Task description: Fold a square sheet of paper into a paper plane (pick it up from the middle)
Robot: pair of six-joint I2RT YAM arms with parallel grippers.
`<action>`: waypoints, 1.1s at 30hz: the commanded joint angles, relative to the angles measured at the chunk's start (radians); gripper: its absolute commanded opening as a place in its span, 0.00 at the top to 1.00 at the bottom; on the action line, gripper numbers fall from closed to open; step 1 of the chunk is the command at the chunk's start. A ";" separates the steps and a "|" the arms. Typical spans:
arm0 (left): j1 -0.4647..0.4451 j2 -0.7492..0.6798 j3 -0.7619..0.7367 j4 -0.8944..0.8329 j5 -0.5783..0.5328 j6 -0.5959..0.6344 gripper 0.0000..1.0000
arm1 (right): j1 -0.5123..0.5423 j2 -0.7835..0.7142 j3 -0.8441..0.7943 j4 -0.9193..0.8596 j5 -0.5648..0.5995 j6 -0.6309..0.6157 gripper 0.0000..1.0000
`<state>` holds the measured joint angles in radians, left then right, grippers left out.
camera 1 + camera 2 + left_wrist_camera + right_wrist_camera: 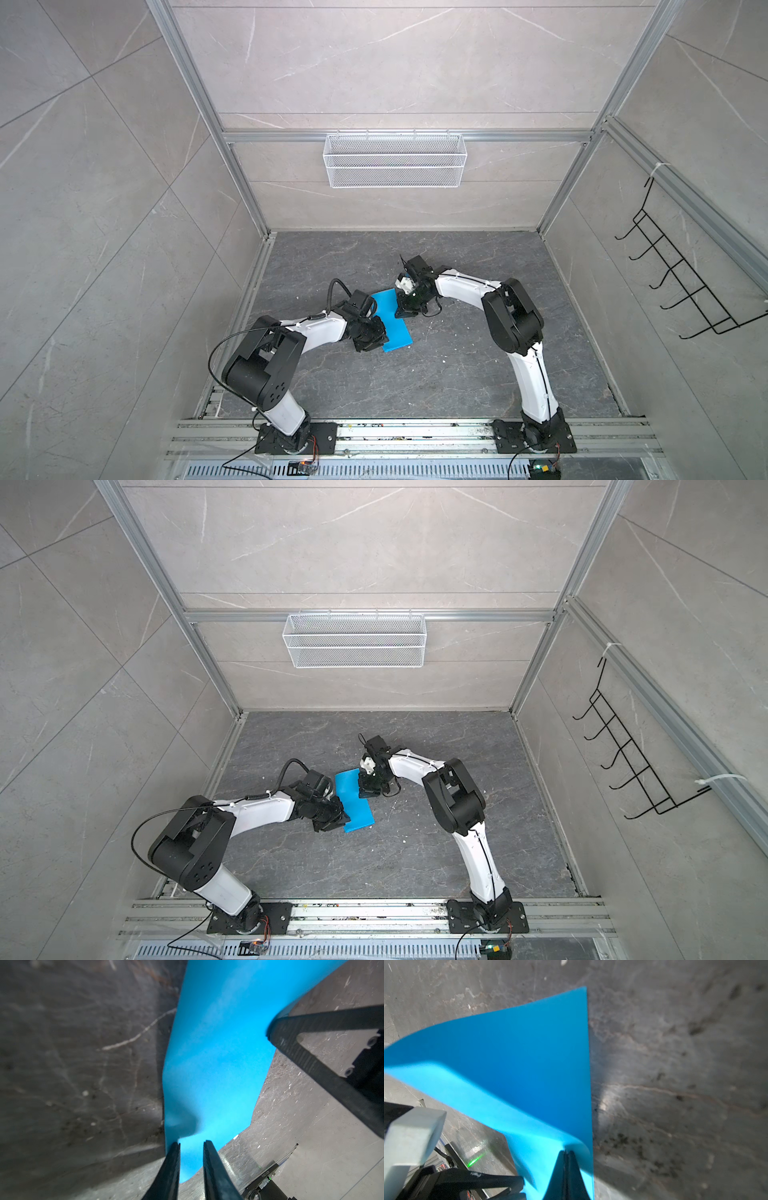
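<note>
The square sheet of paper [392, 316] is pinched by the closed right tool [566, 1153], apparently for folding; opposite, the left tool [191, 1142] is narrowly parted, empty.

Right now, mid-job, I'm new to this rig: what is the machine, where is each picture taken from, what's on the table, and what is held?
The machine is two white-and-black arms, the left arm and the right arm, bolted to a rail. Each ends in a pincer. Two pictures look down from overhead and are nearly alike. The other two come from a camera on each wrist, looking along that arm's pincer. On the dark table is one blue paper, bent and partly lifted. The right pincer is shut on one edge of it. The left pincer is at the paper's other side with its jaws slightly apart; no grip shows there.
</note>
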<state>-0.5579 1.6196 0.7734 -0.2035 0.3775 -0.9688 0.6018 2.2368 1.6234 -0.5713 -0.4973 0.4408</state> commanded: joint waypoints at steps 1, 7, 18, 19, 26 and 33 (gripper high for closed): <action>-0.009 -0.044 -0.045 -0.116 -0.005 0.002 0.74 | 0.006 0.093 -0.039 -0.085 0.108 0.001 0.94; 0.000 -0.124 0.048 -0.195 -0.081 0.085 0.74 | 0.006 0.095 -0.039 -0.082 0.105 0.005 0.94; 0.087 0.086 0.306 -0.178 -0.125 0.303 0.77 | 0.008 0.098 -0.034 -0.090 0.105 0.004 0.94; 0.093 0.110 0.325 -0.181 -0.120 0.316 0.77 | 0.007 0.099 -0.032 -0.091 0.105 0.004 0.94; 0.122 0.188 0.361 -0.155 -0.106 0.375 0.78 | 0.007 0.094 -0.037 -0.090 0.100 0.001 0.95; 0.134 0.238 0.356 -0.127 -0.074 0.412 0.78 | 0.006 0.093 -0.042 -0.088 0.097 0.001 0.96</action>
<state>-0.4294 1.8484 1.1118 -0.3401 0.2893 -0.6037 0.6018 2.2368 1.6238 -0.5720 -0.4976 0.4408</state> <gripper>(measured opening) 0.225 0.050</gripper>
